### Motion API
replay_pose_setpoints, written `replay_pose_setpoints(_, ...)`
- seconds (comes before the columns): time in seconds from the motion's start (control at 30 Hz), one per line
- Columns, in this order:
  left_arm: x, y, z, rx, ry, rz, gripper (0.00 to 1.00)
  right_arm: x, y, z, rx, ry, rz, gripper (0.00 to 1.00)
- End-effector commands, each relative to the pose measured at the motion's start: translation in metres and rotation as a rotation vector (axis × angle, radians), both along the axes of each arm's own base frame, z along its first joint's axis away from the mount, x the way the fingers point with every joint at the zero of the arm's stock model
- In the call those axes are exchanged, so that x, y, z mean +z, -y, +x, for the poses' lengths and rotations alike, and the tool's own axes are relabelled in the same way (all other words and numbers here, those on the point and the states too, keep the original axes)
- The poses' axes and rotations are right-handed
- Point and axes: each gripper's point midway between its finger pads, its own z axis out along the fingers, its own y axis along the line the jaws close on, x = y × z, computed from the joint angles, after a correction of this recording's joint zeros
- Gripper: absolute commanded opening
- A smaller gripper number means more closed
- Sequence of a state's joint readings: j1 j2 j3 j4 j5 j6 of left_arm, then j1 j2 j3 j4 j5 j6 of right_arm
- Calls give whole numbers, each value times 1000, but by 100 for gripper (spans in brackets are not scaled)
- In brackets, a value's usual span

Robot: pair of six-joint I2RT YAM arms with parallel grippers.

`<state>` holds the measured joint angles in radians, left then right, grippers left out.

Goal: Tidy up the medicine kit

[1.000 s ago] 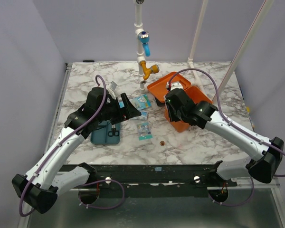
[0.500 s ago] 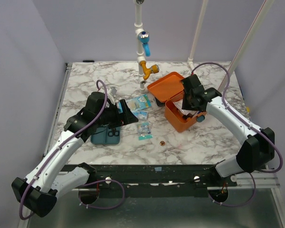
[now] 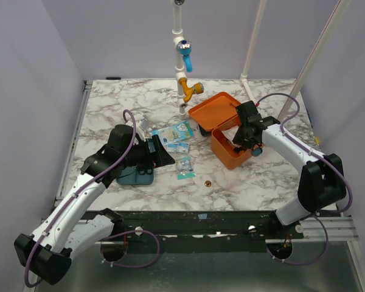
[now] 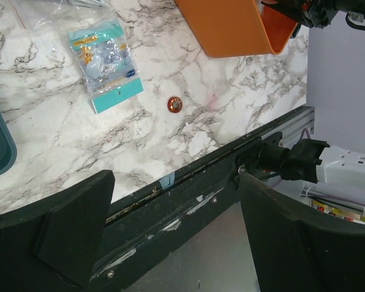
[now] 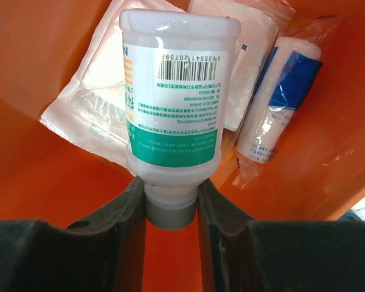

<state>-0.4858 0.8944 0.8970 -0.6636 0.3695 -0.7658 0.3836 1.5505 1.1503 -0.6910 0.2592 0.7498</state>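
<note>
The orange medicine kit (image 3: pixel 222 152) stands open at the right, its lid (image 3: pixel 212 108) tipped back. My right gripper (image 3: pixel 241 141) reaches down into it. In the right wrist view the gripper (image 5: pixel 171 201) is shut on the grey cap of a white bottle with a green label (image 5: pixel 173 103), held just above the kit's orange inside (image 5: pixel 30 73). Under it lie clear gauze packets (image 5: pixel 85 115) and a wrapped bandage roll (image 5: pixel 281 97). My left gripper (image 3: pixel 161 153) hovers over the teal tray's right side, open and empty (image 4: pixel 175 177).
A shallow teal tray (image 3: pixel 129 175) holds scissors at the left. Blue-and-white packets (image 3: pixel 175 131) (image 3: pixel 184 166) and a small copper coin (image 3: pixel 207 182) lie mid-table; packet (image 4: pixel 105 61) and coin (image 4: pixel 174 104) show in the left wrist view. A pipe with valves (image 3: pixel 184 61) stands behind.
My right arm has swung from the kit's left side to its right and lowered the bottle into the kit. My left arm has drawn back a little toward the near edge.
</note>
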Motion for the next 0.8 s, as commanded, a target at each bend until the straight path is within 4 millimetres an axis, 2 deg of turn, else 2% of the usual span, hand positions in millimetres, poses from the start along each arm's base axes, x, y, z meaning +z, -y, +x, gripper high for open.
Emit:
replay_pose_setpoints(0.0,1,3,-4,-47,14,-19,86,8,-6,10,-104,60,88,14)
replay_pose_setpoints(0.03,2,3,-3,-47,17,-18,86,10,-6,10,-119,66,94,20)
replay_pose_setpoints(0.1,3,2,-2,-49,24,-17,86,18,-4,10,-143,90,103,26)
replay_pose_setpoints(0.2,3,3,-2,-54,24,-17,86,38,-4,13,-145,141,125,42)
replay_pose_setpoints(0.33,2,3,-1,-60,17,-19,86,65,-4,16,-141,196,142,51)
replay_pose_setpoints(0.6,1,6,1,-65,8,-27,86,99,-9,19,-82,265,173,56)
replay_pose_setpoints(0.77,1,7,3,-63,6,-27,86,111,-32,16,97,279,227,56)
